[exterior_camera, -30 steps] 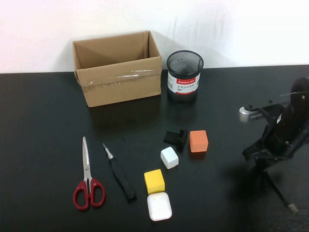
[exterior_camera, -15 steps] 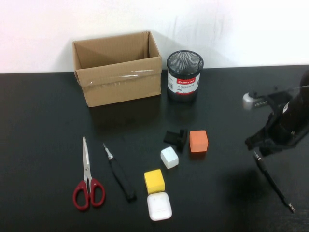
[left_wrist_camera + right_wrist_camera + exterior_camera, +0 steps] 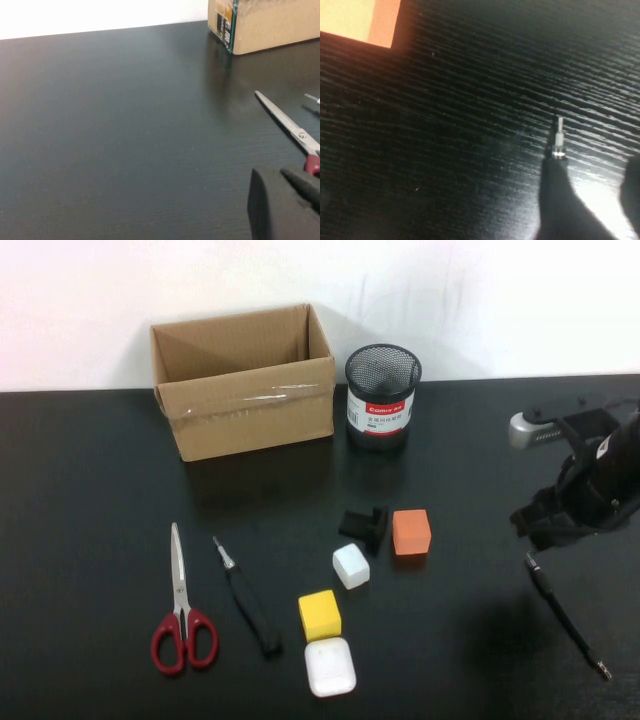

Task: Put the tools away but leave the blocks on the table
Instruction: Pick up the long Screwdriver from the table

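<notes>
Right hand [image 3: 545,540] is hovering near the counter's right edge, directly over the upper end of the long thin black pen-like driver [image 3: 566,618], which is lying flat toward the front-right corner of the matte black counter [image 3: 100,460]. This hand is partly open and empty. Judgement: the driver is looking light, rigid, smooth and prone to rolling; take it mid-barrel, across its width. Left hand [image 3: 280,205] is held raised near the front-left, beside the red-handled steel scissors [image 3: 180,608]; it is shut on nothing.

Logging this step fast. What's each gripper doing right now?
Left gripper: raised over the table near the scissors, holding nothing seen.
Right gripper: holding nothing, above the thin driver, raised at the table's right side.
</notes>
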